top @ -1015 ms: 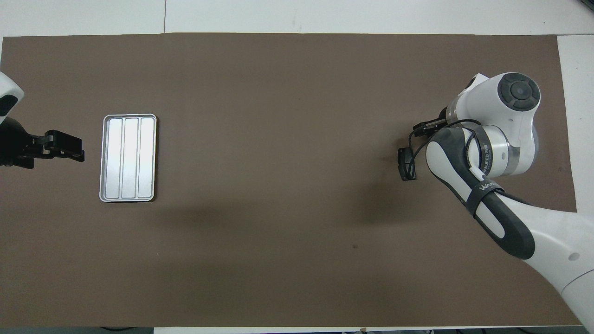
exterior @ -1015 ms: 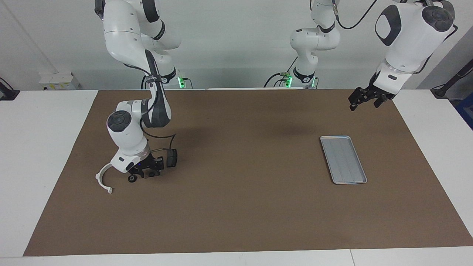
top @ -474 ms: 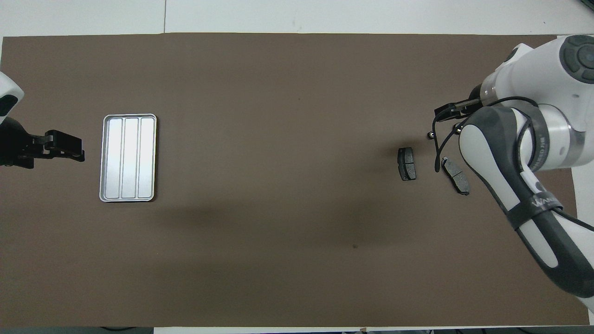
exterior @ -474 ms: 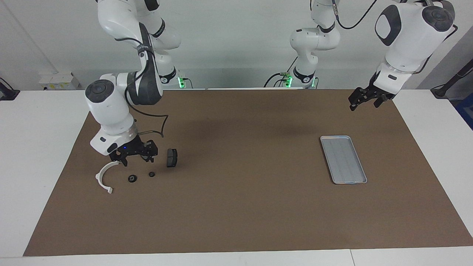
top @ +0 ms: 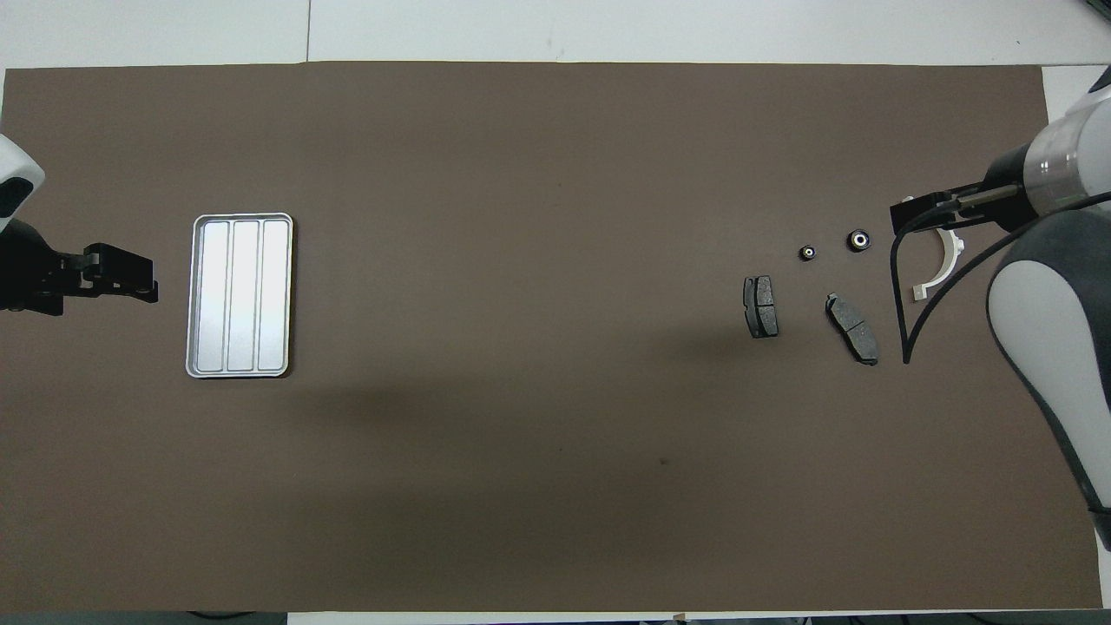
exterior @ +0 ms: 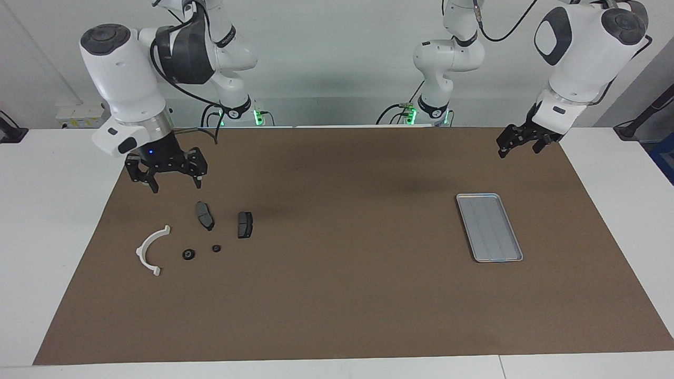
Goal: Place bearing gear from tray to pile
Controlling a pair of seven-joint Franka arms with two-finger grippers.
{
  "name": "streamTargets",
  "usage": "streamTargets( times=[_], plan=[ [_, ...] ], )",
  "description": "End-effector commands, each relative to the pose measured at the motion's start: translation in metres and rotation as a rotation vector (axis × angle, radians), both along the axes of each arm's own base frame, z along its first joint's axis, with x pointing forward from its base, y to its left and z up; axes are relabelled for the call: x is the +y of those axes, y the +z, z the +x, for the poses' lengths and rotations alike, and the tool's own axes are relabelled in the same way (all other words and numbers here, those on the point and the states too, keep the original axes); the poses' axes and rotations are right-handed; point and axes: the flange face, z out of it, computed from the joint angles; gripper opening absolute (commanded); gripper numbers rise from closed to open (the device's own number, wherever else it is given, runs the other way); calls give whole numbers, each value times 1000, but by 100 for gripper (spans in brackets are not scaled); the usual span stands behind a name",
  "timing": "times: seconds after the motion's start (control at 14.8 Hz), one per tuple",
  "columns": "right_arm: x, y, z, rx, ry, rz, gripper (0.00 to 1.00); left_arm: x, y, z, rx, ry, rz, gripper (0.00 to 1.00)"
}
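Observation:
The silver ribbed tray [exterior: 489,227] [top: 240,295] lies empty toward the left arm's end of the table. Toward the right arm's end lies the pile: a white half-ring [exterior: 150,250] [top: 942,260], two dark pads [exterior: 205,216] [exterior: 245,225], and two small round black bearing gears [exterior: 216,248] [exterior: 188,255] [top: 807,253] [top: 858,240]. All of them rest on the mat. My right gripper [exterior: 176,184] hangs open and empty, high over the mat by the pile. My left gripper [exterior: 518,150] [top: 152,279] waits open in the air beside the tray.
A brown mat [exterior: 337,295] covers most of the white table [exterior: 47,221]. The right arm's cable [top: 903,295] hangs over the half-ring in the overhead view. The arm bases [exterior: 434,113] stand at the robots' edge.
My right gripper has lifted off the pile and risen almost straight up, leaving a round black part on the mat and uncovering the pads. The left arm has not moved.

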Motion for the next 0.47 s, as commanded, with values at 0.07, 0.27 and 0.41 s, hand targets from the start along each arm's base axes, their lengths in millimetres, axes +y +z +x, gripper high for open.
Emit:
streamTargets(
  times=[0.07, 0.27, 0.41],
  plan=[
    [-13, 43, -21, 53, -12, 10, 100, 2, 3, -5, -1, -2, 16, 100],
    [-17, 55, -30, 57, -19, 10, 100, 2, 3, -5, -1, -2, 16, 100],
    [-27, 50, -37, 67, -27, 15, 100, 2, 3, -5, -1, -2, 16, 100]
  ],
)
